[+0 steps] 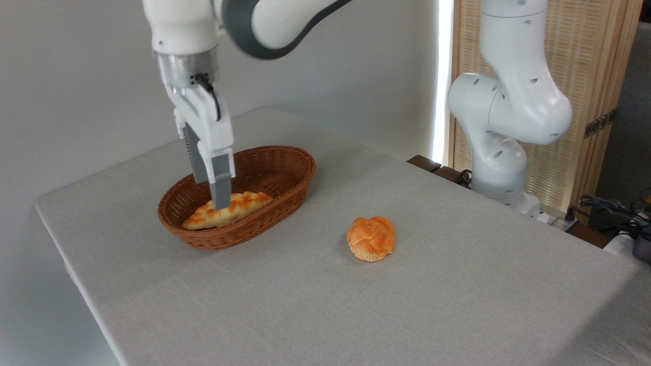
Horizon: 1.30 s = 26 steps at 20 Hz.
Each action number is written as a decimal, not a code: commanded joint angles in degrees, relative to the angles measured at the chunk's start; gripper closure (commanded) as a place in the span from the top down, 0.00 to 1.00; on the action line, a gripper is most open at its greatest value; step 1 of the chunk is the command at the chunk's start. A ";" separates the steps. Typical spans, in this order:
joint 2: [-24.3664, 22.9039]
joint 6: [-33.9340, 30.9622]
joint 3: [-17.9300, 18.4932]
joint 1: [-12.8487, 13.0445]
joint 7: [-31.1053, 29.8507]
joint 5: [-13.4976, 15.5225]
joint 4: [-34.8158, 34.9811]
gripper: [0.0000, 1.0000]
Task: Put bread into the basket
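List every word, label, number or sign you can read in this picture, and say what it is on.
None: no readable text anywhere.
The arm, gripper, basket, loaf, bun and table carry no visible print or labels.

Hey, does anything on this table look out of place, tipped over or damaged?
Nothing stands out. The loaf lies flat inside the basket, the gripper is open above it, and the bun sits upright on the table.
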State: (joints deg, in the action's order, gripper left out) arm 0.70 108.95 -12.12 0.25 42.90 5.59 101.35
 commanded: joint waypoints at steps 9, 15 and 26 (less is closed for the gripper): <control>-2.28 -16.84 11.06 -0.16 3.24 -0.31 -7.31 1.00; -0.63 -17.72 9.66 -1.48 3.16 -2.50 -10.27 1.00; 0.27 -20.36 9.74 -1.48 3.24 -2.33 -11.79 1.00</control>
State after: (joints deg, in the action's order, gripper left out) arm 0.21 90.98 -2.14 -0.91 46.65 3.82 91.30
